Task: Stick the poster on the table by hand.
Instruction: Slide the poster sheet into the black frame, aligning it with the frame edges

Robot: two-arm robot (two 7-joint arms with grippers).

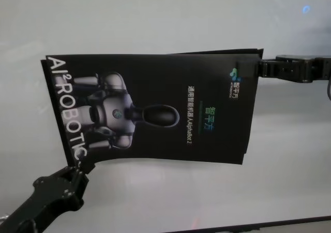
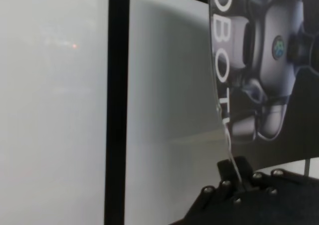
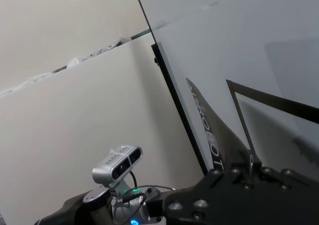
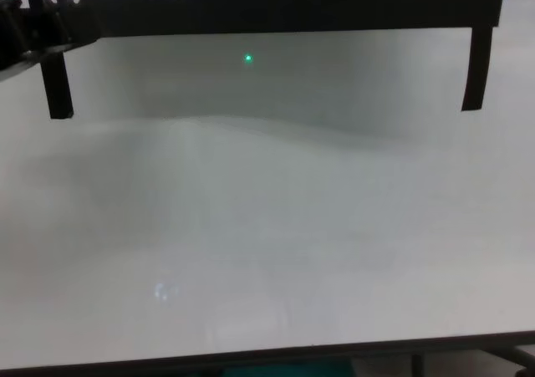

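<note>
The poster (image 1: pixel 155 109), black and glossy with "AI² ROBOTIC" lettering and a grey-white robot image, hangs spread between my two grippers above the table (image 1: pixel 181 16). My left gripper (image 1: pixel 77 166) is shut on its near-left corner by the "TIC" letters; the left wrist view shows the poster (image 2: pixel 269 60) edge running into that gripper (image 2: pixel 234 177). My right gripper (image 1: pixel 256 67) is shut on the far-right corner; the right wrist view shows the poster (image 3: pixel 214 135) edge-on in that gripper (image 3: pixel 251 165). In the chest view the poster's lower edge (image 4: pixel 318 1) hangs above the table (image 4: pixel 267 226).
Two narrow black tape strips show below the poster's lower edge in the chest view, one on the left (image 4: pixel 57 84) and one on the right (image 4: pixel 474 68). The table's dark front edge (image 4: pixel 267 356) runs along the bottom. A silver camera unit (image 3: pixel 117 162) shows on a robot arm.
</note>
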